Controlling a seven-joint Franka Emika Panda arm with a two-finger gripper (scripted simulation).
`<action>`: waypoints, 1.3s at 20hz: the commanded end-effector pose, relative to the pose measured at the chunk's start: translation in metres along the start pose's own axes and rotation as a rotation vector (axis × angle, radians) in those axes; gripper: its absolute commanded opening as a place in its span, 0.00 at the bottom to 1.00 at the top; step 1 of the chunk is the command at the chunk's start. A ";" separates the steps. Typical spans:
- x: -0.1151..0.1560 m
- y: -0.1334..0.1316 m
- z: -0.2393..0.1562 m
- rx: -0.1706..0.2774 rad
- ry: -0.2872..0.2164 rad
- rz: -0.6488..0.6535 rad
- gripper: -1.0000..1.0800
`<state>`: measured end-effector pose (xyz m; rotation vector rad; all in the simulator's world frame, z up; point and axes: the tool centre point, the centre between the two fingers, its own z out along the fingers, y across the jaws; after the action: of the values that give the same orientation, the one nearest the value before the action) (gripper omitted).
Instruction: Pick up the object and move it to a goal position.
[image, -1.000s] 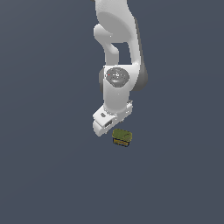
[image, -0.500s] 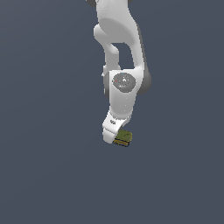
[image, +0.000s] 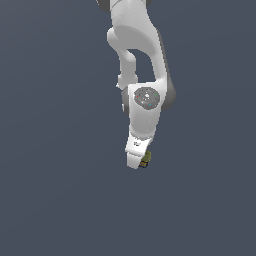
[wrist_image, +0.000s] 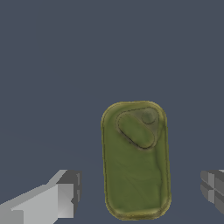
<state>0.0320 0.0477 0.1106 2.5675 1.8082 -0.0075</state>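
Seen from the exterior view: plain dark slate-blue background, with a white robot arm (image: 137, 75) descending from top centre and ending in a white gripper (image: 136, 159) just below frame centre. Peeking out at the gripper's lower right edge, a sliver of the small olive-green can (image: 146, 159), mostly hidden. Seen from the wrist view: two grey fingers (wrist_image: 61, 199), the can's rounded olive top with a pull-tab between the fingers, clear gaps on both sides. Jaws spread wide, gripping nothing.

Distant exterior view; close wrist view straight down (shared: the object (wrist_image: 135, 159)).
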 end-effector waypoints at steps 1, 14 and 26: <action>0.003 0.000 0.001 -0.001 0.002 -0.032 0.96; 0.005 0.000 0.017 -0.002 0.004 -0.057 0.96; 0.005 0.001 0.052 -0.002 0.005 -0.061 0.00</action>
<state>0.0337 0.0523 0.0588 2.5133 1.8859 -0.0012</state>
